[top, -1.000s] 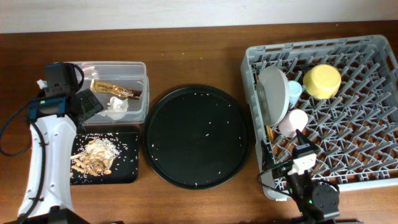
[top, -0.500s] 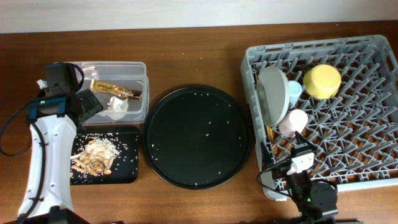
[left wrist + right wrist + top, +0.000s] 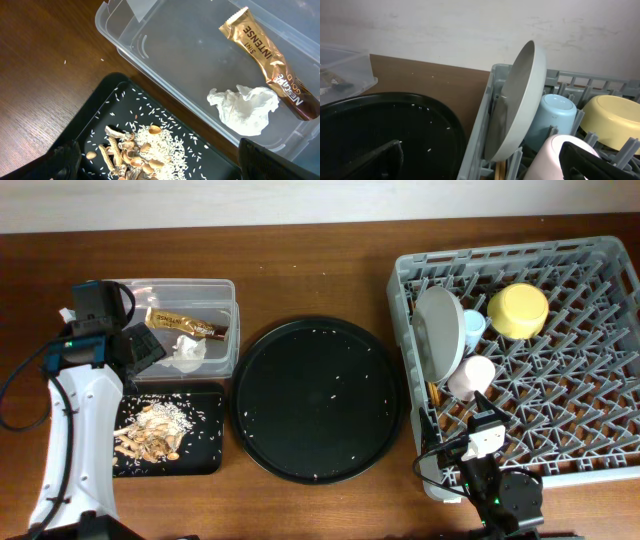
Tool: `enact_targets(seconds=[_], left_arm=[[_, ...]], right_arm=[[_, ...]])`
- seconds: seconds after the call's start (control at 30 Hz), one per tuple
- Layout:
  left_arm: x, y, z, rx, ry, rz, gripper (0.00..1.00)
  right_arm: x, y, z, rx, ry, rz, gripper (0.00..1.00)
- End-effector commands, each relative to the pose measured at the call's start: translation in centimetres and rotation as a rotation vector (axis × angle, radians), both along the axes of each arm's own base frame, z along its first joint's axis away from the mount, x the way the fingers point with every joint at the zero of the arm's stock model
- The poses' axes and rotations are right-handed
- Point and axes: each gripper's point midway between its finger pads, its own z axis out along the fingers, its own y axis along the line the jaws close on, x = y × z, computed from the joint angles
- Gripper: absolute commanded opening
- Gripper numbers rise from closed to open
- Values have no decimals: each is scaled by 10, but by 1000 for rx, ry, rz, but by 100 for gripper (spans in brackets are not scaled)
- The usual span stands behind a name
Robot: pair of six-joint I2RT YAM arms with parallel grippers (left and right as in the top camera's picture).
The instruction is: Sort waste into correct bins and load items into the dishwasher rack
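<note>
The brown-and-gold snack wrapper (image 3: 185, 323) (image 3: 267, 52) and the crumpled white tissue (image 3: 187, 350) (image 3: 245, 107) lie inside the clear plastic box (image 3: 175, 283) (image 3: 190, 65). Tan food scraps with rice (image 3: 150, 430) (image 3: 135, 150) lie in the small black tray (image 3: 200, 455) (image 3: 95, 115). My left gripper (image 3: 140, 348) (image 3: 160, 167) is open and empty above the edge between box and tray. The grey rack (image 3: 580, 380) (image 3: 480, 130) holds the white plate (image 3: 440, 330) (image 3: 515, 110), blue cup (image 3: 472, 327) (image 3: 552, 117), yellow bowl (image 3: 517, 310) (image 3: 610, 117), pink cup (image 3: 470, 375) (image 3: 547, 157) and chopsticks (image 3: 499, 170). My right gripper (image 3: 487, 435) (image 3: 480, 167) is open and empty at the rack's front left corner.
A large round black tray (image 3: 318, 398) (image 3: 385, 130) with scattered rice grains sits on the wooden table between the bins and the rack. The left arm's white body runs down the table's left side.
</note>
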Motion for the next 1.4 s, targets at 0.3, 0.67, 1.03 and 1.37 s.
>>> enact_targets(seconds=[0.3, 0.67, 1.03, 1.37], left_arm=[[-41, -25, 131, 74, -404, -62, 100], [-121, -63, 205, 97, -744, -173, 99], [-135, -89, 52, -49, -606, -269, 99], [-93, -113, 75, -72, -1126, -391, 99]], right_arm=[[1, -5, -2, 10, 3, -24, 98], [1, -5, -2, 10, 3, -24, 98], [1, -5, -2, 10, 3, -24, 98], [1, -5, -2, 10, 3, -24, 98]])
